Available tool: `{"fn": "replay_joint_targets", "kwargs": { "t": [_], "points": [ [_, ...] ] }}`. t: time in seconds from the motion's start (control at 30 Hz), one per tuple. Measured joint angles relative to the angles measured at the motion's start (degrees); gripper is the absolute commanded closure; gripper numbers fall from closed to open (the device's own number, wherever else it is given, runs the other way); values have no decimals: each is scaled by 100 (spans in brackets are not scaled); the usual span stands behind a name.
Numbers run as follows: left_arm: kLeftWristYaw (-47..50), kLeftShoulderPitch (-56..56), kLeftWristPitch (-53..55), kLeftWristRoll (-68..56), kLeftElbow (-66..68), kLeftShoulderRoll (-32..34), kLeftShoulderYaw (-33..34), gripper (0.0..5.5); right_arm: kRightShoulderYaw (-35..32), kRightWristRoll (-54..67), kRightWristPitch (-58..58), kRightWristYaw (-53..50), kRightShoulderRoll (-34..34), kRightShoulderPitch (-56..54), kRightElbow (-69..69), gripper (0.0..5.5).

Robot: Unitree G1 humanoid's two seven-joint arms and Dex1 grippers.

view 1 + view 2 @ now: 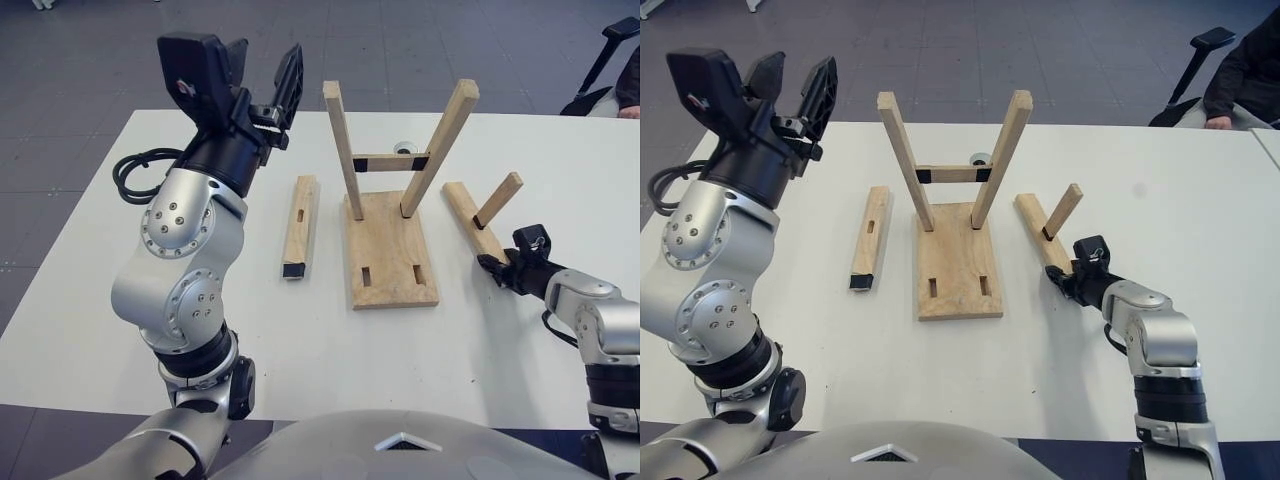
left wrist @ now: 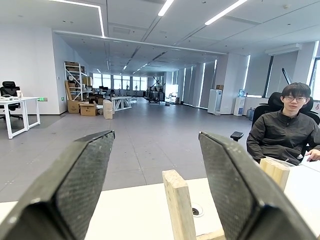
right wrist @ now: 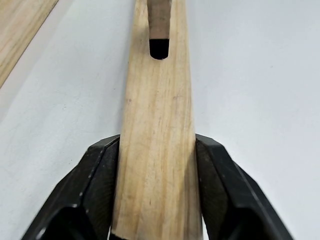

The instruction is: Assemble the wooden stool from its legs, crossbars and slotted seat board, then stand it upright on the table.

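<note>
The slotted seat board (image 1: 391, 262) lies flat mid-table. Two legs (image 1: 338, 150) (image 1: 441, 146) stand in its far slots, joined by a crossbar (image 1: 390, 162); its two near slots are bare. A loose leg (image 1: 300, 226) lies left of the board. Right of it lies another leg (image 1: 466, 214) with a short crossbar (image 1: 498, 199) stuck in its slot. My right gripper (image 1: 492, 266) is shut on that leg's near end (image 3: 157, 130), one finger (image 3: 95, 190) on each side. My left gripper (image 1: 266, 82) hangs open high above the table's left part, its fingers (image 2: 65, 195) wide apart.
A black cable (image 1: 131, 174) loops from my left arm's wrist. A small round grommet (image 1: 403, 147) sits behind the standing legs. A person (image 1: 1242, 72) sits past the far right corner, a hand resting on the table. Bare tabletop (image 1: 330, 350) runs along the front edge.
</note>
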Motion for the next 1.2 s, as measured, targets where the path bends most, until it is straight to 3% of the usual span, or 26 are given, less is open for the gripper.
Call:
{"fn": "replay_joint_targets", "kwargs": {
  "t": [0.1,0.23,0.37,0.5,0.67,0.87,1.2],
  "points": [
    [-26,9,-3,-18,15,16,35,235,-224,-8,-161,-4,-50,-384,615,344],
    [-405,-82,121,-682,554,248,949,235,-1151,-31,-438,-278,-385,-1122,1690,344],
    [-1071,-932,182,-1475,1644,840,1677,218,-2388,856,-736,-531,-477,-2792,972,344],
    [-1845,-1624,82,-1723,2555,1103,1329,158,-2984,2094,-291,-797,-355,-3721,-33,344],
    [-2912,-2392,110,-2506,3568,1214,1286,69,-2537,3673,260,-629,346,-4435,-548,344],
    [-4787,-2766,788,-3635,4383,1620,1069,66,-1536,4516,592,291,775,-4592,-515,344],
    [-4532,-2677,1300,-5027,4065,1570,1299,66,-579,4953,1003,1855,597,-4626,-519,344]
  ]
}}
